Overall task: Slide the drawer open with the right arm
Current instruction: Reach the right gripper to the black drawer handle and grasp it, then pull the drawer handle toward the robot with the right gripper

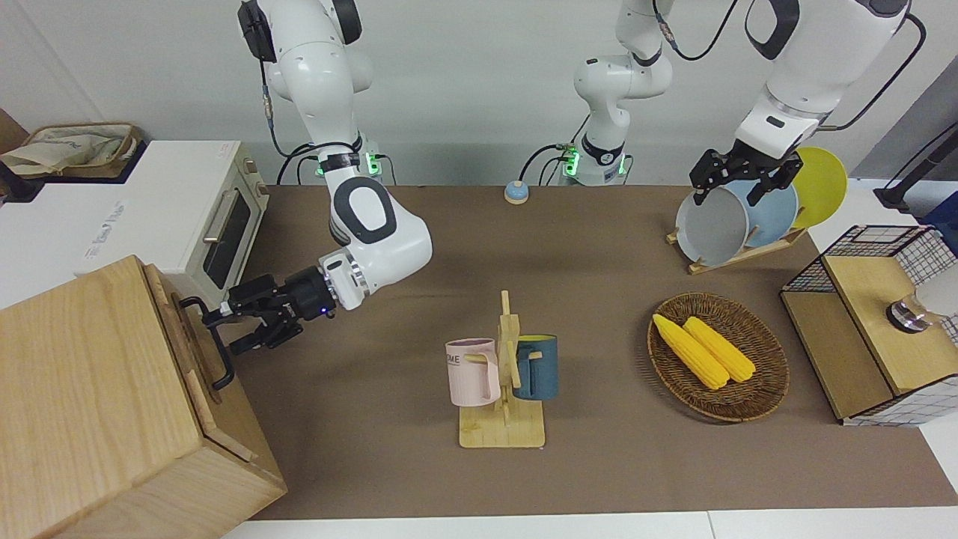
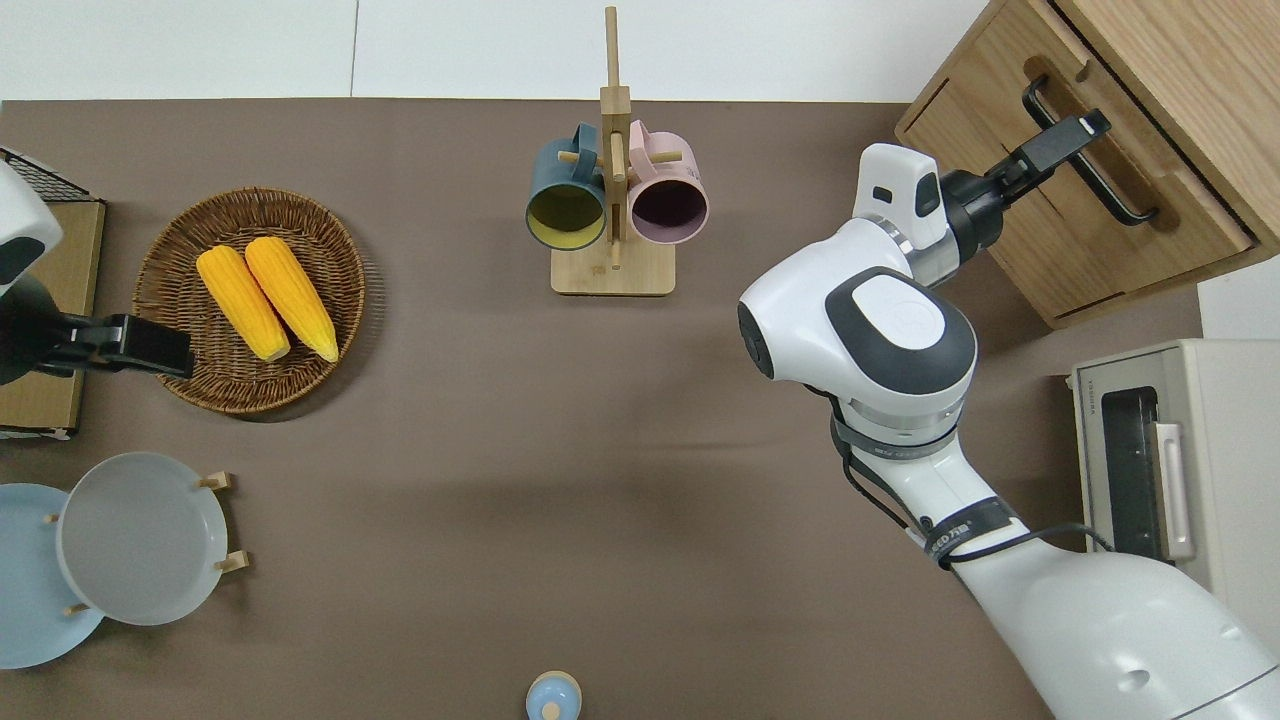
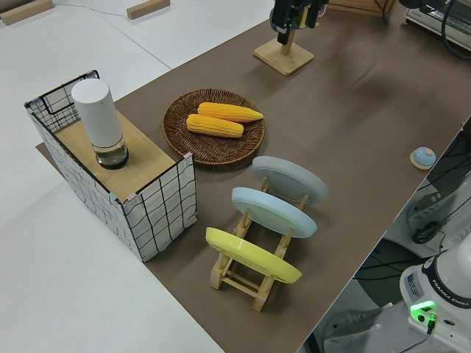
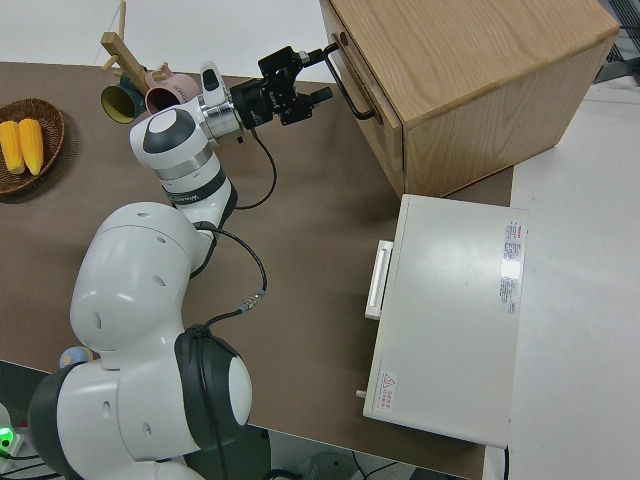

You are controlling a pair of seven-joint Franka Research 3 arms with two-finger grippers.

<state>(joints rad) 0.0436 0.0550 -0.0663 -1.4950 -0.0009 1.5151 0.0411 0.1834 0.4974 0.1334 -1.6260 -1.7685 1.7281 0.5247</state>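
Two arms on my rig, only one working. My right arm (image 1: 374, 224) reaches sideways to the pale-wood cabinet (image 1: 90, 389) at its own end of the table, just beside the white toaster oven (image 1: 187, 217), which sits nearer the robots. Right gripper (image 1: 224, 322) is level with the drawer (image 2: 1090, 200) front, fingers spread, with the middle of the black loop handle (image 1: 213, 340) between them; I can't tell if they touch it. Drawer looks shut or barely out, its front about flush with the cabinet face. Left arm (image 1: 793, 82) is parked; the left gripper (image 1: 737, 180) is open. Mid-table I see a mug rack (image 1: 503, 374) and a basket (image 1: 673, 314) holding corn (image 1: 703, 348).
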